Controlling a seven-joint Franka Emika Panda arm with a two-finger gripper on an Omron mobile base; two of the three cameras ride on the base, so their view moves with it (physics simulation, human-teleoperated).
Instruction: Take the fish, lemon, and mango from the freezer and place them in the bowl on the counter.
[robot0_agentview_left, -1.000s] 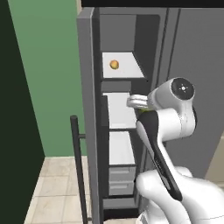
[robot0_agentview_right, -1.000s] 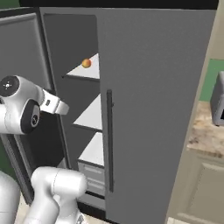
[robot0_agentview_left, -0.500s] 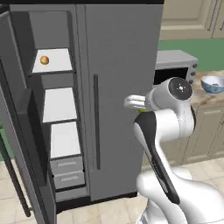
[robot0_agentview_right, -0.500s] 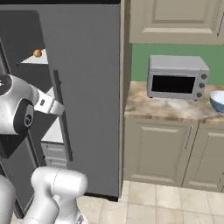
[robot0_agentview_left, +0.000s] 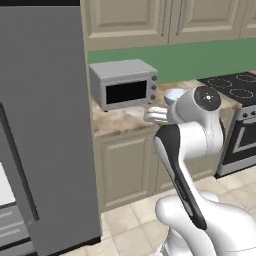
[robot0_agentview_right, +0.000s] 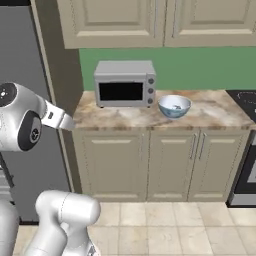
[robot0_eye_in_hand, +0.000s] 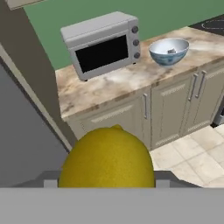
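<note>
The marbled counter (robot0_agentview_right: 210, 112) spans the middle of the right base view over cream cabinets (robot0_agentview_right: 172, 165) and a tiled floor (robot0_agentview_right: 165, 220), carrying a grey microwave (robot0_agentview_right: 125, 84) with the bowl (robot0_agentview_right: 174, 106) just right of it. The hand (robot0_eye_in_hand: 107, 183) grips the lemon (robot0_eye_in_hand: 107, 159), bottom centre of the hand view.

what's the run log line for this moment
phase: carrying to counter | end effector: shut on lemon | bowl: on counter right of microwave, small grey item inside | lemon: not yet in bowl
</note>
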